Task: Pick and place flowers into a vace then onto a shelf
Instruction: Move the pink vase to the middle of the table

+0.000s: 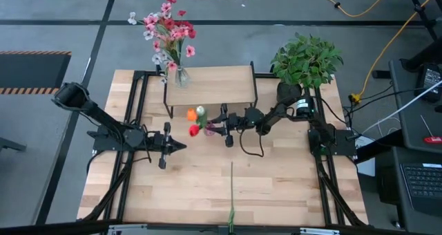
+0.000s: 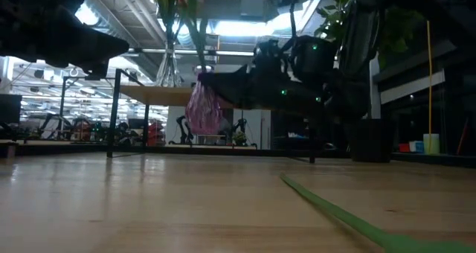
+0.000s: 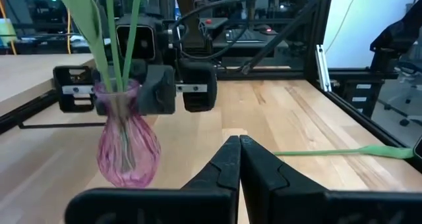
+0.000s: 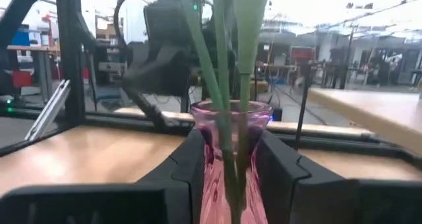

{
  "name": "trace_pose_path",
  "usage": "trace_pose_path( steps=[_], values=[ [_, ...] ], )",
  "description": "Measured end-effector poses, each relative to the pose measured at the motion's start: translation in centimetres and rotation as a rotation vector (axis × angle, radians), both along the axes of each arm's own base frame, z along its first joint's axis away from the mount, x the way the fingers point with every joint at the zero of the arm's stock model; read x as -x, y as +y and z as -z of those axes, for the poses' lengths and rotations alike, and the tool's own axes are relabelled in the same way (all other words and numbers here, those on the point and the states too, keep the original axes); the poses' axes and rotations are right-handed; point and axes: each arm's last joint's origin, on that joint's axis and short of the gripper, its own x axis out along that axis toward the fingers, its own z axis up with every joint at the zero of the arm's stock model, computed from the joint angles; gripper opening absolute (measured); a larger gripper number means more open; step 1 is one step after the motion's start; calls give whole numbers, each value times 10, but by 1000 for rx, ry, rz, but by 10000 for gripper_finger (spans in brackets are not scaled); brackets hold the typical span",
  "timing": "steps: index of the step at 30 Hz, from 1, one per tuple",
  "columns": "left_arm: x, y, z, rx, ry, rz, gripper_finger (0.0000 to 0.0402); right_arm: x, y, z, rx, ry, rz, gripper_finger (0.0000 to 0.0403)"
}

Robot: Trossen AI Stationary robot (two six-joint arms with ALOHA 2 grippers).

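A pink glass vase point(image 3: 125, 148) holds a few flower stems point(image 3: 122, 33) with orange, red and white blooms point(image 1: 195, 121). My right gripper point(image 4: 231, 159) is shut on it in front of the shelf point(image 1: 210, 86), above the table's middle. My left gripper point(image 1: 176, 146) is shut and empty, left of the vase, pointing at it. One loose green stem point(image 1: 231, 193) lies flat on the table near the front edge. A clear vase of pink flowers point(image 1: 178, 52) stands on the shelf's left end. My right gripper pinches the pink vase at its neck point(image 4: 231, 115), just below the rim, one finger point(image 4: 191, 165) on each side. The fingers come level from the table's right side. The vase stands upright in the hold, lifted clear of the table point(image 2: 202, 108).
A bushy green plant in a black pot point(image 1: 307, 59) stands at the far right corner, behind my right arm. The shelf's black frame legs point(image 1: 168, 104) stand just behind the held vase. Black rails point(image 1: 131, 159) run along the table's left and right sides.
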Motion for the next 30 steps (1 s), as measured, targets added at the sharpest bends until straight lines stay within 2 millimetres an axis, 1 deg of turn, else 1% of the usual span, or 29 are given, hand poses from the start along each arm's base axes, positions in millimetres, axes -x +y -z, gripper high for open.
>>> trace_pose_path(
  steps=[4,9,16,20,30],
  values=[
    [0,0,0,1,1,0,2,1,-1,-4,-1,-28,32,100],
    [0,0,0,2,1,0,1,11,-1,8,-13,33,81,100],
    [0,0,0,17,0,-5,1,13,1,9,-5,37,97,100],
    [0,0,0,29,-1,-5,2,15,2,16,-20,67,96,100],
    [0,0,0,29,0,-5,1,22,4,22,-14,96,125,100]
  ],
)
